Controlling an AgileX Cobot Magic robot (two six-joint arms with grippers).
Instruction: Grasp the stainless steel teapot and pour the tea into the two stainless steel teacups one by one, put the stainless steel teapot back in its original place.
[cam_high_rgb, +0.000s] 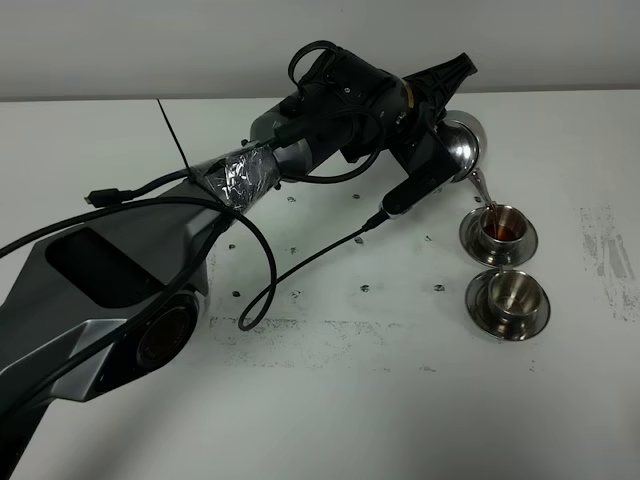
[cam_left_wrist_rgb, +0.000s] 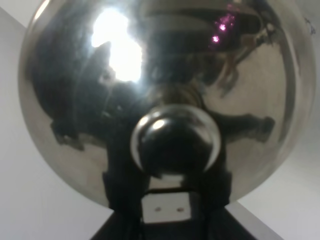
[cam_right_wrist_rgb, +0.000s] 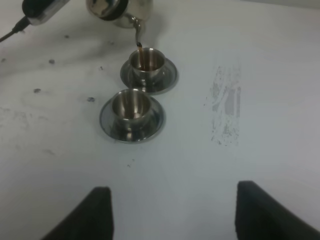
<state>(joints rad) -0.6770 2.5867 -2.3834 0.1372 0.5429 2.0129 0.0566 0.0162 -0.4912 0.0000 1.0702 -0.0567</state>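
My left gripper reaches across to the right and is shut on the stainless steel teapot, holding it tilted. Tea runs from the spout into the far teacup on its saucer. The near teacup looks empty. In the left wrist view the teapot's lid and knob fill the frame. In the right wrist view the teapot pours into the far cup; the near cup stands closer. My right gripper is open and empty, well short of the cups.
A black cable loops over the white table beside the left arm's body. A scuffed grey patch lies right of the cups. Small dark marks dot the table's middle.
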